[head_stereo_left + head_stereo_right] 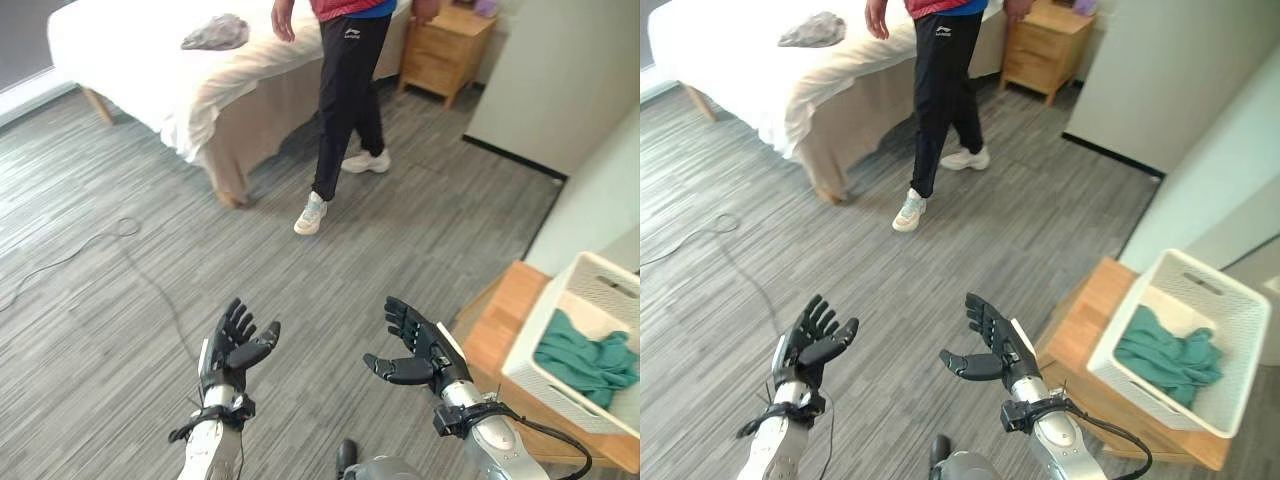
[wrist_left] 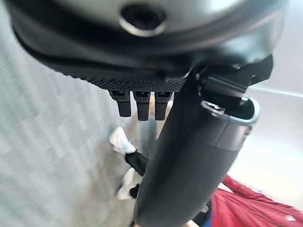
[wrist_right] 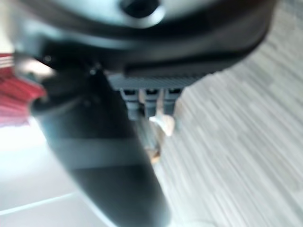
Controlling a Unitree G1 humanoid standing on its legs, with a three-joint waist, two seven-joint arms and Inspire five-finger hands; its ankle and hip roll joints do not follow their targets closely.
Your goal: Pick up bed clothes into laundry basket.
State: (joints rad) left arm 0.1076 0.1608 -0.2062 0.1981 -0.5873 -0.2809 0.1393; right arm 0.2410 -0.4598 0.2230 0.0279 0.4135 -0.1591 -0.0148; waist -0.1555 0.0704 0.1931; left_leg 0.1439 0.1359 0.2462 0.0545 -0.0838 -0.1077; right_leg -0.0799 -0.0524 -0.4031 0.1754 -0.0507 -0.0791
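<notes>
A crumpled grey garment lies on the white bed at the far left. A white laundry basket stands on a low wooden stand at the right, with teal cloth inside it. My left hand and my right hand are both raised over the floor in the foreground, fingers straight and empty, palms facing each other. Both are far from the bed. The right hand is just left of the stand.
A person in black trousers and white shoes is just right of the bed's foot corner. A wooden nightstand sits beyond. A pale wall runs along the right. Grey plank floor lies open ahead.
</notes>
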